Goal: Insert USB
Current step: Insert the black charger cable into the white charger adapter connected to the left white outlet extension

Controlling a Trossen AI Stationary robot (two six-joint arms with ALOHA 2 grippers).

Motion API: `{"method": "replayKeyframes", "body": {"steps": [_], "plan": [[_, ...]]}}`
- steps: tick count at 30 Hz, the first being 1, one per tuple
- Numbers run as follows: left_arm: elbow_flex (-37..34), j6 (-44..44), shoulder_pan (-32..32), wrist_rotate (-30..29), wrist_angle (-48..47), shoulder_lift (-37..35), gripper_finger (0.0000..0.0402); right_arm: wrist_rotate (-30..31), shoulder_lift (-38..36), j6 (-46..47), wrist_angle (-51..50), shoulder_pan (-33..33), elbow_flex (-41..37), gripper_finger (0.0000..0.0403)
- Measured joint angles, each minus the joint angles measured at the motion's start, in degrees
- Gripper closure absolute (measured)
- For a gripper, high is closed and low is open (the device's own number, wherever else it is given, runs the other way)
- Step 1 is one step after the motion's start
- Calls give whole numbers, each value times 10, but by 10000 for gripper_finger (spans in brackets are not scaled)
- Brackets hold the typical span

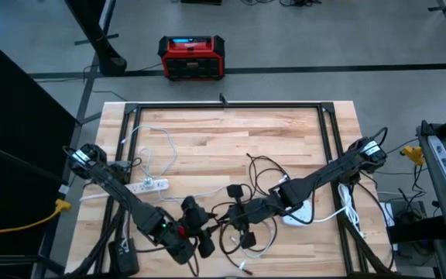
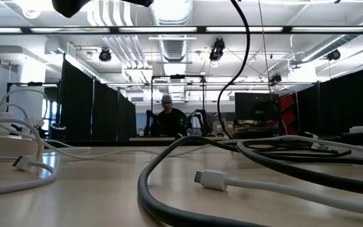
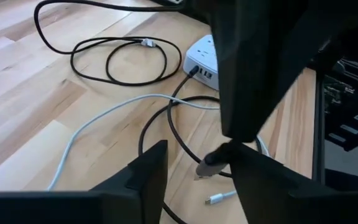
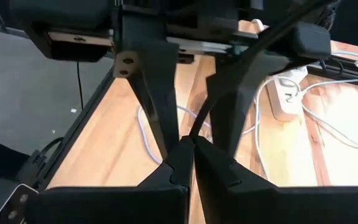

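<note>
A black USB cable point(image 4: 229, 81) ends in a metal-tipped plug point(image 3: 209, 168). My right gripper point(image 4: 191, 146) is shut on it near the table's front middle point(image 1: 235, 221). My left gripper point(image 3: 197, 180) faces it from the left point(image 1: 200, 229). It is open, with one finger on each side of the plug; I cannot tell whether either finger touches it. A white USB hub point(image 3: 201, 62) lies flat on the wood at the right front point(image 1: 296, 213), with a black cable plugged into it. My right gripper pinches the black cable point(image 4: 197, 127) between its two fingertips, just behind the plug's rear end point(image 3: 224, 154). The fingers slant down from the table's right. The plug sticks out below them, tilted downward and clear of the wood, while the cable trails back up past the fingers.
Loops of black cable point(image 3: 117, 59) and a white cable with a small connector point(image 3: 219, 199) lie across the wood around the hub. A white power strip point(image 1: 147, 186) sits at the left. In the low view a grey cable and a white connector point(image 2: 210, 180) lie close by.
</note>
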Motion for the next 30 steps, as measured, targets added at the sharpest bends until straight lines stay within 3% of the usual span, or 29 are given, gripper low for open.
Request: {"method": "replayKeyframes", "body": {"steps": [8, 20, 25, 30], "plan": [[0, -6, 11, 24, 0, -7, 229, 12, 1, 0, -1, 1, 0, 403], [0, 27, 27, 133, -7, -10, 320, 17, 1, 0, -16, 6, 0, 403], [0, 28, 26, 206, -52, -10, 334, 51, -13, 0, -110, 17, 0, 403], [-3, 9, 23, 225, -92, -4, 324, 122, -65, 50, -251, 44, 0, 403]]}}
